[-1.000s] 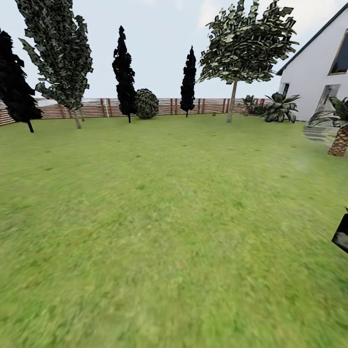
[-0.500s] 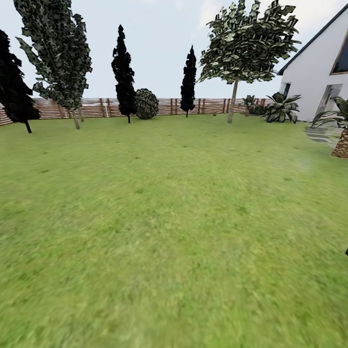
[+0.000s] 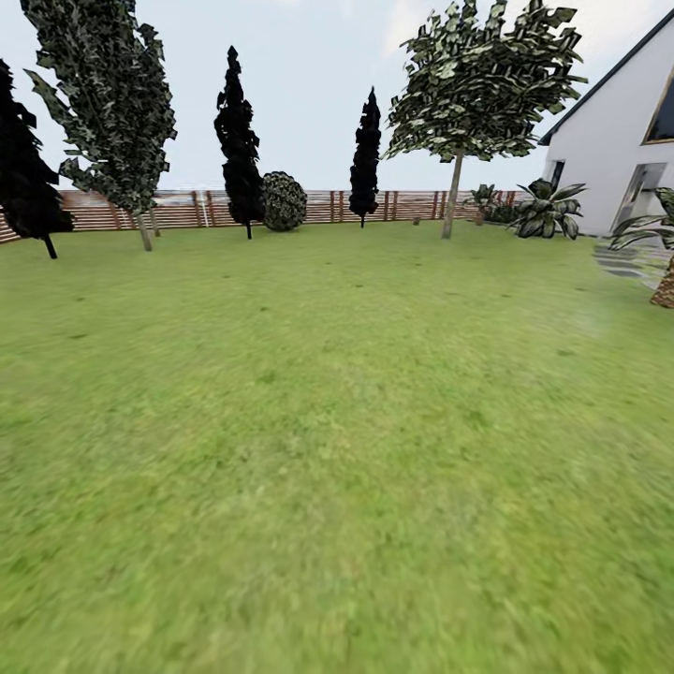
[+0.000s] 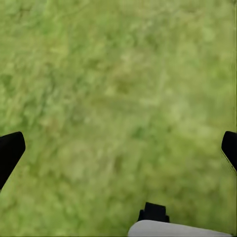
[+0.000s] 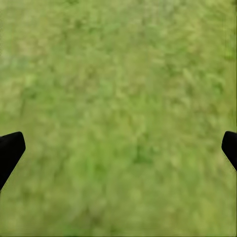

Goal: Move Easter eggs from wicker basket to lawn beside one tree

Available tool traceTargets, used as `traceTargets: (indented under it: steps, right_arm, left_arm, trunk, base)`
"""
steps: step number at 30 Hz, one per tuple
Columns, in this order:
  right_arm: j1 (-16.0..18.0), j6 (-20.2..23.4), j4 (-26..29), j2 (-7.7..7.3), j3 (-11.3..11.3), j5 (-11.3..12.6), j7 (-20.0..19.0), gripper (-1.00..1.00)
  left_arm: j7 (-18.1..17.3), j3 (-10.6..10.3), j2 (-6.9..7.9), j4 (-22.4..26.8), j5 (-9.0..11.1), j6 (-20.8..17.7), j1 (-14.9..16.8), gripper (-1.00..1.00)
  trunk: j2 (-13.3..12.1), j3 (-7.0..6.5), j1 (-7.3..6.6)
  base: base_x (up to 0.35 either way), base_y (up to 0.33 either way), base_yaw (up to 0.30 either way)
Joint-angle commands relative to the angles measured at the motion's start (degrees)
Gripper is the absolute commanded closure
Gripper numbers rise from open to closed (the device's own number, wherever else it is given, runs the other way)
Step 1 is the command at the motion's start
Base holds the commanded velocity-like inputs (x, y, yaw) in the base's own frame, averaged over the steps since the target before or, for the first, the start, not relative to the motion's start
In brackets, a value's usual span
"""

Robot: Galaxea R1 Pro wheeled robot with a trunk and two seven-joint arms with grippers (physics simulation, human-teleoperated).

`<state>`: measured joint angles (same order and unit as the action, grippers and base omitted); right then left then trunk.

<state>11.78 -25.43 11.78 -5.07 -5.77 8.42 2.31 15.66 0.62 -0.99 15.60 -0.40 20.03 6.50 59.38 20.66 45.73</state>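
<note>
Crossing open lawn (image 3: 309,440), the robot looks to be in transit, with eggs and basket out of sight. To do this stretch well, steer for one chosen trunk and hold heading. From left to right at the far fence (image 3: 412,204) stand a leaning leafy tree (image 3: 112,103), a dark cypress (image 3: 239,140), a round shrub (image 3: 283,200), another dark cypress, then the grey-trunked tree (image 3: 452,192) near the white house (image 3: 608,140). Wrist cameras add what the head misses: the left end effector (image 4: 118,148) and right end effector (image 5: 118,148) both spread wide and empty over grass.
</note>
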Motion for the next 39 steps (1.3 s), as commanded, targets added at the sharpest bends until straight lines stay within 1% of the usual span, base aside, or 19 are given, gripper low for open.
traceTargets:
  steps: [1,26,39]
  right_arm:
    - [0.02,-0.16,-0.02,-0.03,-0.49,0.45,0.24,-1.00]
    - [0.00,-0.20,0.00,-0.03,-0.38,0.45,0.24,-1.00]
    - [0.02,-0.20,0.00,-0.03,-0.38,0.45,0.24,-1.00]
  left_arm:
    - [0.16,0.03,-0.04,-0.04,-0.04,0.18,0.06,-1.00]
    - [0.16,-0.01,-0.13,-0.06,-0.04,0.25,0.06,-1.00]
    - [0.16,-0.01,-0.15,-0.83,-0.04,0.27,0.07,-1.00]
  trunk:
    - [0.04,0.06,0.04]
    - [0.04,0.06,0.04]
    - [0.04,0.06,0.04]
  base:
    - [0.333,0.000,0.000]
    - [0.333,0.000,0.000]
    - [0.333,0.000,0.000]
